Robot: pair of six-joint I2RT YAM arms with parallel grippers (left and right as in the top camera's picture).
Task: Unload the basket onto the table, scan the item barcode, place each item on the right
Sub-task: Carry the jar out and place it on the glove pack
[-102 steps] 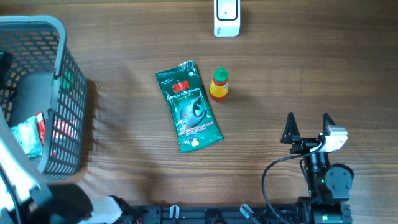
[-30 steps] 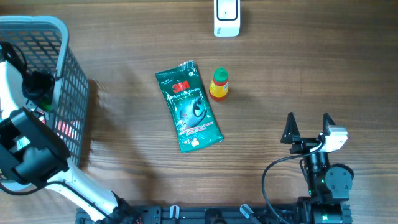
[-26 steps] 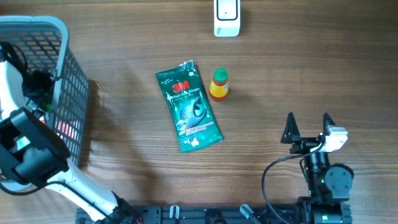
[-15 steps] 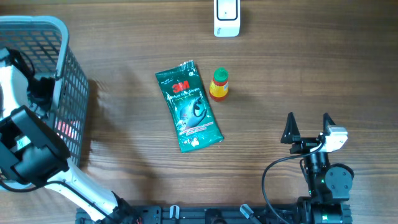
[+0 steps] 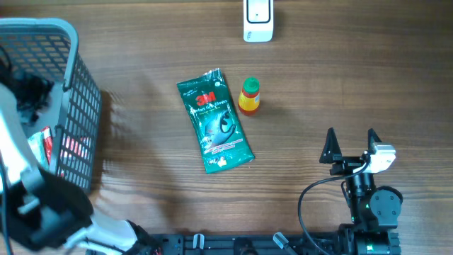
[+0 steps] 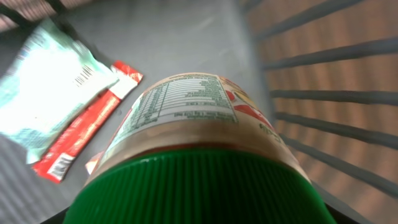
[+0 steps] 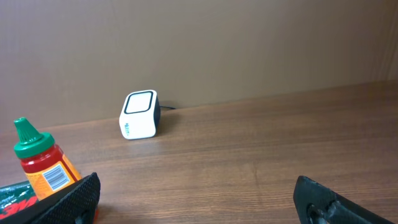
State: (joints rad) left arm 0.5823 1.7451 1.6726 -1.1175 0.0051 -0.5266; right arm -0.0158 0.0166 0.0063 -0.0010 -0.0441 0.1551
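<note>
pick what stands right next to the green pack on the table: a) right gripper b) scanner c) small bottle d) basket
c: the bottle stands close beside the pack, while the scanner sits well apart from it.

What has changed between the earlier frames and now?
The left arm lowered from just above the basket into it, its camera now close over a green-lidded jar. The green packet, sauce bottle, scanner and open right gripper stayed put.
</note>
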